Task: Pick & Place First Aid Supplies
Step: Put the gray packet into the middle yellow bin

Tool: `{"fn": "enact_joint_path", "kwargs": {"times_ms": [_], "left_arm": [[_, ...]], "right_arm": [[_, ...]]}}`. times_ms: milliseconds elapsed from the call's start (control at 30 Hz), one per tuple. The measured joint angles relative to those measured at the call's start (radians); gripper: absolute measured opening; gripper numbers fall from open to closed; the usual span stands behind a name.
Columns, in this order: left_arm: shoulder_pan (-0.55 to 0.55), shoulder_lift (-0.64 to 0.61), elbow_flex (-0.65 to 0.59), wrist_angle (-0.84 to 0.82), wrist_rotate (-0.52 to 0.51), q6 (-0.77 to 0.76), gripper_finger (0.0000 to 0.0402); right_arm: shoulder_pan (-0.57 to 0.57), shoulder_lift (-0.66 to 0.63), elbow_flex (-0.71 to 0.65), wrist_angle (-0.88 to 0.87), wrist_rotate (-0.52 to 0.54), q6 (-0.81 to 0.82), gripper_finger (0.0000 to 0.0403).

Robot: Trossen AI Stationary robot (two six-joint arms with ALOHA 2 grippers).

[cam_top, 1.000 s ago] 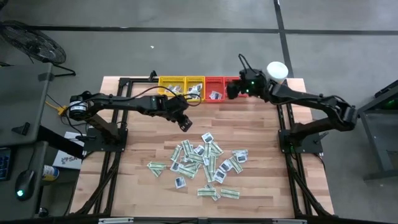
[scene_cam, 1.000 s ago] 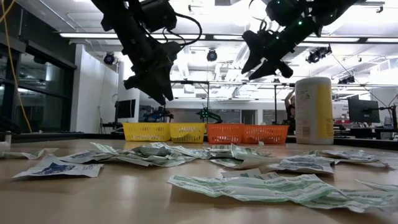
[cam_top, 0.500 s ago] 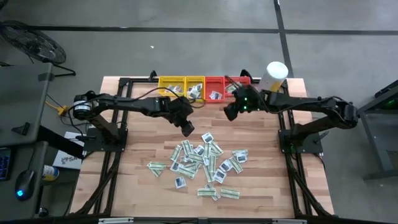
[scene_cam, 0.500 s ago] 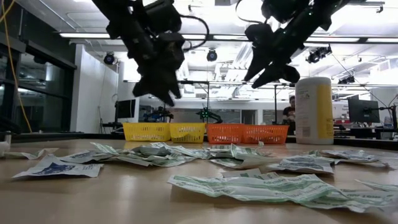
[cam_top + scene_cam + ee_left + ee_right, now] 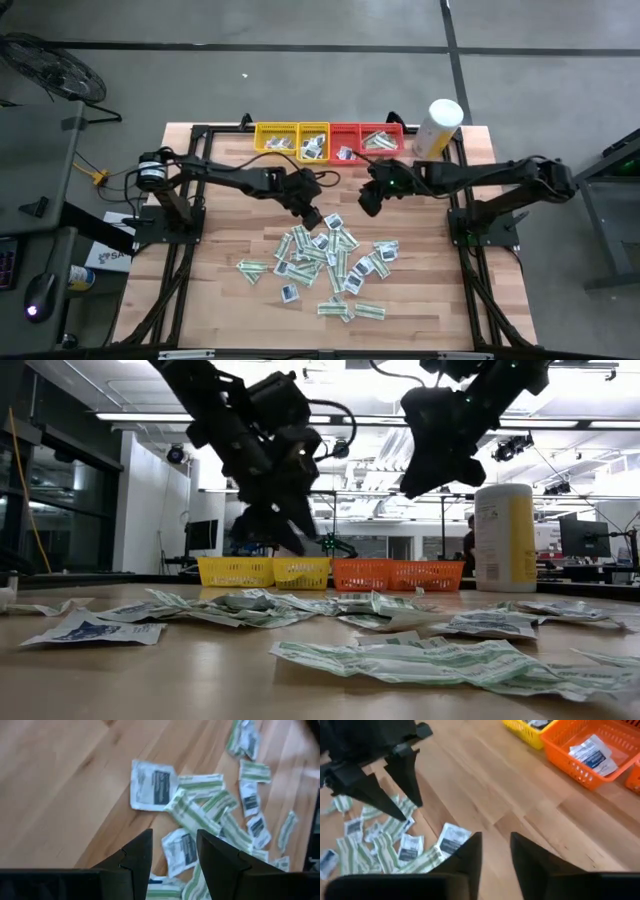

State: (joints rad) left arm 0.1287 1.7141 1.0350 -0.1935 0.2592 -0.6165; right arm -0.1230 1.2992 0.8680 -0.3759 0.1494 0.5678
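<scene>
The first aid supplies (image 5: pixel 325 262) lie flat in a loose pile on the wooden table: narrow white-and-green strips and small white squares with dark centres. My left gripper (image 5: pixel 309 217) hangs open over the pile's far left edge, pointing slantwise down. In the left wrist view a white square packet (image 5: pixel 152 785) and green strips (image 5: pixel 197 812) lie beyond its fingers (image 5: pixel 135 857). My right gripper (image 5: pixel 368 206) hovers over bare wood just beyond the pile's far right. Its fingers (image 5: pixel 472 851) stand a narrow gap apart with nothing between them.
Two yellow trays (image 5: pixel 277 131) and two red trays (image 5: pixel 385 130) stand in a row at the far edge, with a few packets in them. A tall white-and-yellow canister (image 5: pixel 440 124) stands to their right. Bare wood lies between the trays and the pile.
My right gripper has come from above the red trays toward the near edge and the pile, sinking a little and tipping further down. My left gripper has gone right and down toward the pile's far edge and has tipped downward. The packets lie as before.
</scene>
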Motion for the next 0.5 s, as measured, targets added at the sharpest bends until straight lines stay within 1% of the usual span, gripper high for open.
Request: {"fn": "enact_joint_path", "kwargs": {"times_ms": [133,167,300,500], "left_arm": [[0.001,0.021,0.0,0.016,-0.001,-0.02,0.0151],[0.001,0.025,0.0,0.017,-0.001,-0.021,0.0151],[0.001,0.027,-0.001,0.019,-0.004,-0.021,0.0151],[0.002,0.027,0.0,0.036,-0.017,-0.025,0.0151]], "right_arm": [[0.035,0.049,0.0,0.005,0.001,0.001,0.0019],[0.043,0.065,0.0,0.011,0.001,0.004,0.001],[0.064,0.139,0.0,0.062,-0.005,0.016,0.0005],[0.074,0.266,0.0,0.205,-0.083,0.003,0.0001]]}}
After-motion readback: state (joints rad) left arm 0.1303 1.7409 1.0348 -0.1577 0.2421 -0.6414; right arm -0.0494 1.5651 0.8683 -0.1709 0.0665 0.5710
